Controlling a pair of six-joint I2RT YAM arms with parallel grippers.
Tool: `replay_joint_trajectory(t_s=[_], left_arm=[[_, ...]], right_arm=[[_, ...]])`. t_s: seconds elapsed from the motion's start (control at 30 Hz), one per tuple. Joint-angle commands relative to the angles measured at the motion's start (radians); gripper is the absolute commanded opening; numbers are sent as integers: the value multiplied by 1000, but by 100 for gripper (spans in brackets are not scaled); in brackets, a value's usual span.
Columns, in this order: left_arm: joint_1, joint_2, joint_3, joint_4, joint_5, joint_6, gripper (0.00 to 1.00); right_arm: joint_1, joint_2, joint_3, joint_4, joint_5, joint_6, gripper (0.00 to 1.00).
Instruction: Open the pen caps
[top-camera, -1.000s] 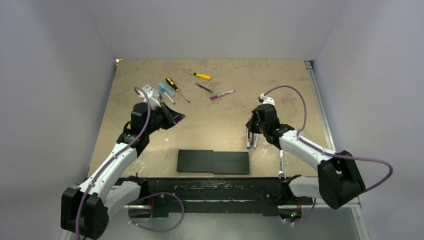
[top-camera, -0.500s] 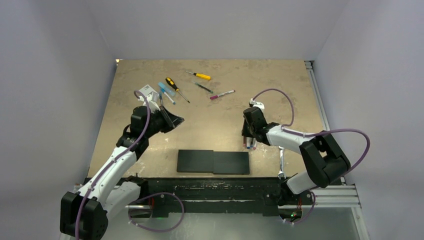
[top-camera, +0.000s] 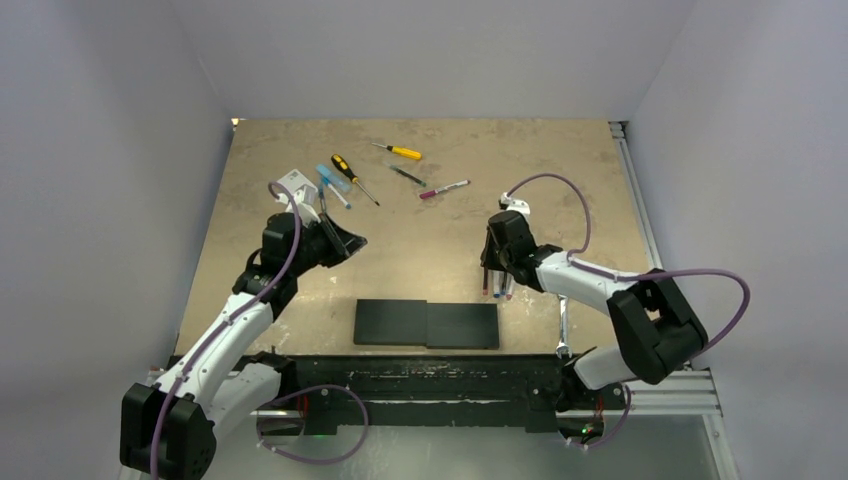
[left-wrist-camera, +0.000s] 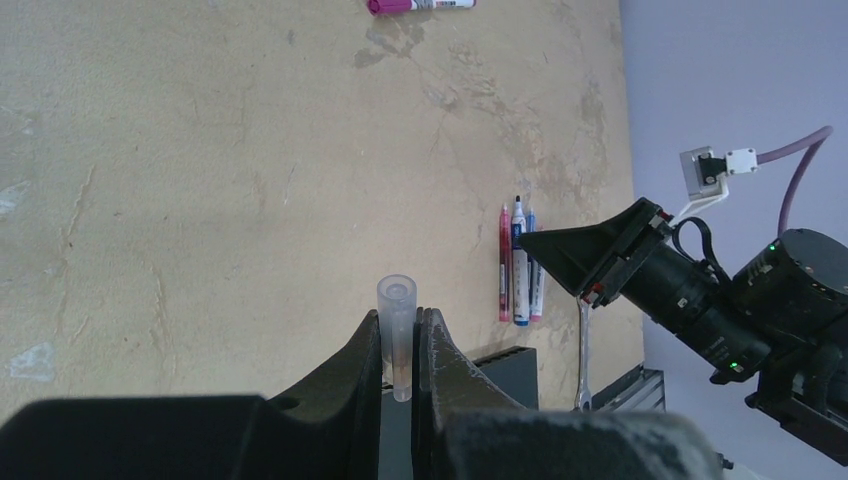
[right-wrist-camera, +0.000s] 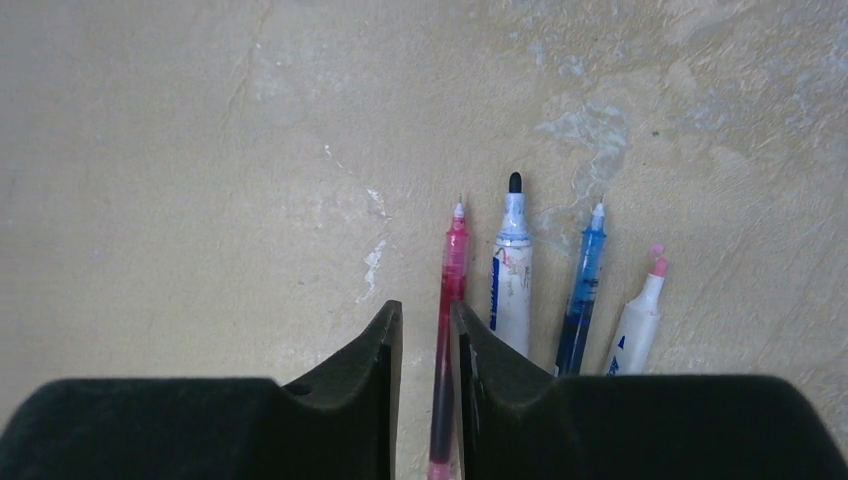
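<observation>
On the mottled tan table (top-camera: 420, 245), past two black pads (top-camera: 427, 324), the right gripper (right-wrist-camera: 425, 310) straddles an uncapped red pen (right-wrist-camera: 455, 255), narrowly parted; the left gripper (left-wrist-camera: 400, 320) pinches a clear cap (left-wrist-camera: 396, 295); farther off a magenta-capped pen (top-camera: 443, 188) lies by screwdrivers (top-camera: 402, 152), grey walls (top-camera: 440, 50) behind.

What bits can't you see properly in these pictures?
- Right wrist view: the right gripper hides the back ends of three of the four pens. Whether it squeezes the red pen is unclear.
- Left wrist view: the left gripper covers part of the black pads.
- Top view: the blue pens look too small to tell capped from uncapped.
</observation>
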Motion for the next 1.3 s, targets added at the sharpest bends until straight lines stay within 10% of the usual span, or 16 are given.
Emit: replay_joint_trajectory(t_s=[0.0,0.4,0.8,1.27], left_arm=[[-5,-5,1,-11,-29,27,0],[14,146,88,-249,-464,62,0],[29,540,241,-183,-585,85,0],[29,627,222,-169,-617,68,22]], right_arm=[[8,-48,51,8,-3,10,27],[122,-295,-33,240,-279,-52,43],[128,-367,-82,273,-312,-104,62],[128,-366,-53,249,-324,-134,74]])
